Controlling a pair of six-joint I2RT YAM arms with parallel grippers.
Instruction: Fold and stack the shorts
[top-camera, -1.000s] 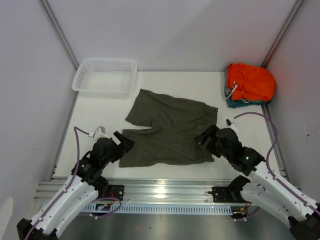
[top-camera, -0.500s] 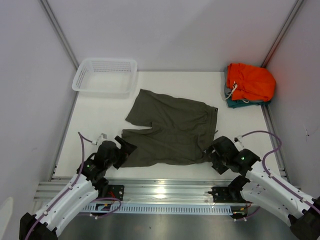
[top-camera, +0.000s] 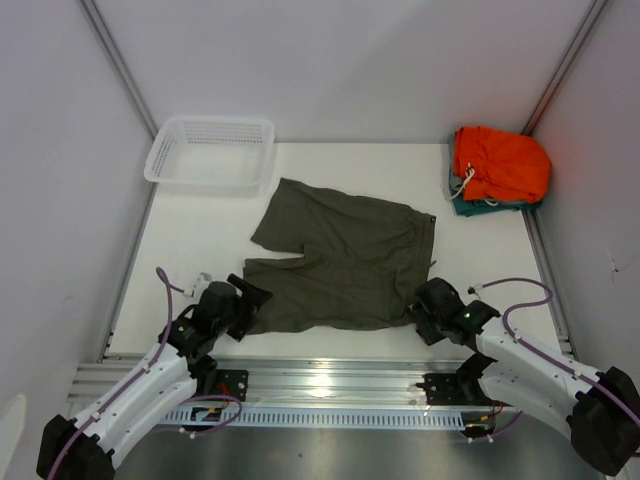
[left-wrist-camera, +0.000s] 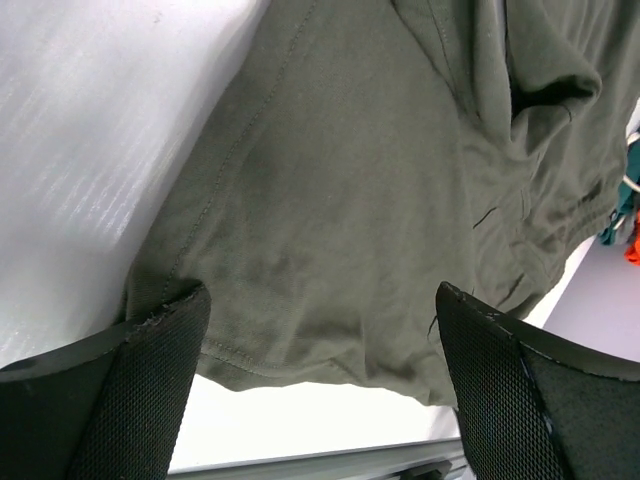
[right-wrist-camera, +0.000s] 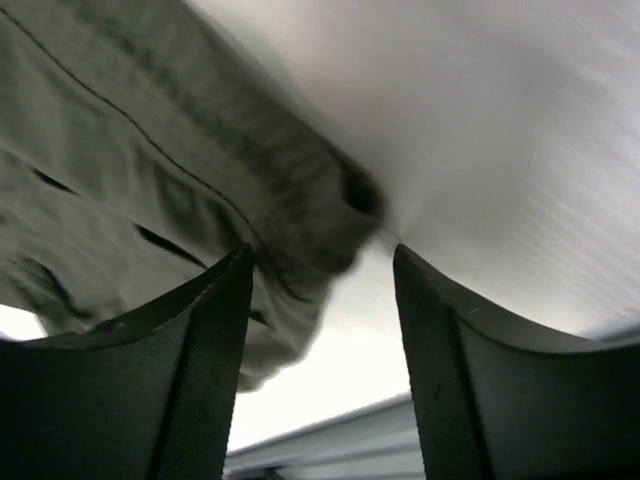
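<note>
The olive-green shorts (top-camera: 340, 260) lie spread flat on the white table, legs to the left, waist to the right. My left gripper (top-camera: 247, 300) is open at the near left hem corner; in the left wrist view its fingers straddle the hem (left-wrist-camera: 290, 350) of the near leg. My right gripper (top-camera: 420, 312) is open at the near right waist corner; in the right wrist view the bunched waist corner (right-wrist-camera: 300, 230) sits between its fingers, nearer the left one. Neither holds cloth.
A white mesh basket (top-camera: 211, 152) stands at the back left. Bright orange shorts (top-camera: 500, 163) lie folded on a teal garment (top-camera: 462, 205) at the back right. Metal rails edge the table's near side (top-camera: 320, 375).
Both grippers have come down and now sit low at the shorts' near corners. The shorts have not moved.
</note>
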